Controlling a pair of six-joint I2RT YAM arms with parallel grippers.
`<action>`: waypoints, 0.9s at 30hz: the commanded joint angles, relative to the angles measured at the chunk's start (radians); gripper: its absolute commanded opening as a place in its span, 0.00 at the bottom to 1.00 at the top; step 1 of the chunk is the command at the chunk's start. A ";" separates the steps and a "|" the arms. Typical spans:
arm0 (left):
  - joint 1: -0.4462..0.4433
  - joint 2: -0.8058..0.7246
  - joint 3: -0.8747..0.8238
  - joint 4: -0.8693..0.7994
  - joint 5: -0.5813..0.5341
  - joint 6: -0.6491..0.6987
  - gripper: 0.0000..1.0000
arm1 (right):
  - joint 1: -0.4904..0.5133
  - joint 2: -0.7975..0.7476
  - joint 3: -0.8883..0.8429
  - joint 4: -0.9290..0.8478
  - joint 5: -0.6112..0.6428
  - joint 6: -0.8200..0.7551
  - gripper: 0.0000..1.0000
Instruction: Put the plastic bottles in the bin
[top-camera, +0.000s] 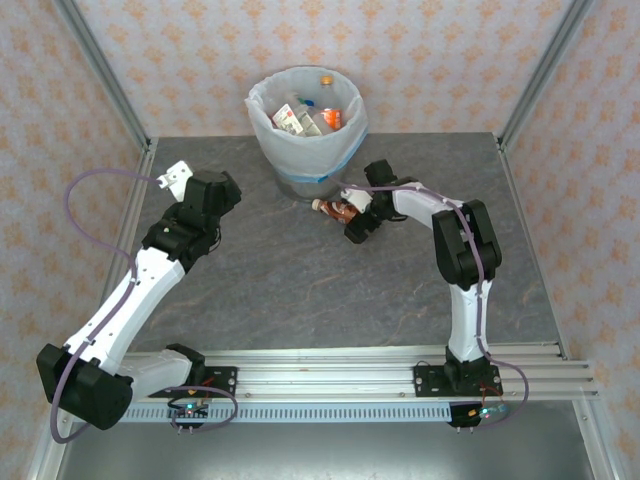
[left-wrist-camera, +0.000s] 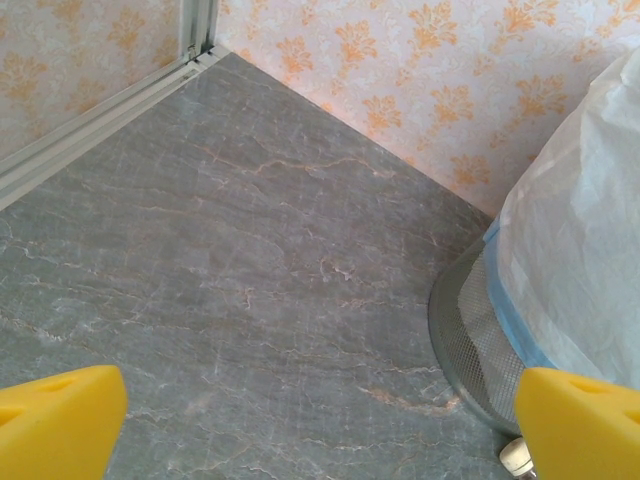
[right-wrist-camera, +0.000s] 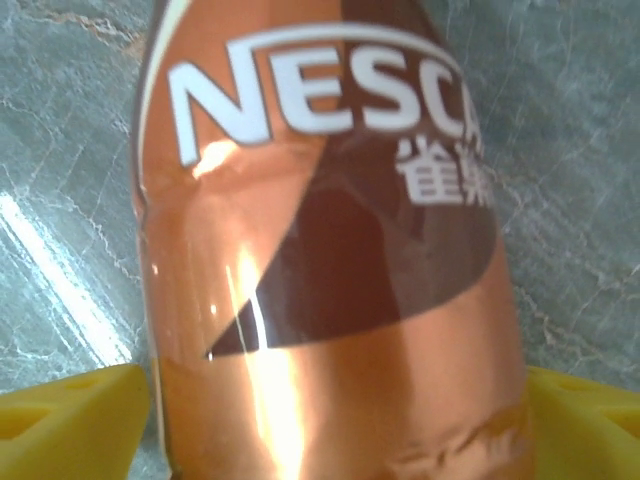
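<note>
A brown and orange plastic bottle lies on its side on the table just in front of the bin. My right gripper reaches it from the right, open, with one yellow finger on each side. In the right wrist view the bottle sits between the fingers, a thin gap showing on the left side. Several bottles lie inside the bin's white bag. My left gripper hangs open and empty left of the bin, over bare table.
The grey marble table is walled by patterned panels at the back and sides, with metal posts at the corners. A small white round end shows at the foot of the bin's mesh wall.
</note>
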 joint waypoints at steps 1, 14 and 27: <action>0.008 0.003 -0.012 -0.026 -0.036 -0.023 1.00 | 0.012 0.019 0.023 0.012 -0.012 -0.046 0.88; 0.009 0.026 -0.020 -0.022 -0.036 -0.028 1.00 | 0.023 -0.001 0.005 0.048 0.009 -0.048 0.69; 0.012 0.031 -0.019 -0.021 -0.009 -0.037 1.00 | 0.023 -0.103 -0.082 0.053 0.047 -0.045 0.52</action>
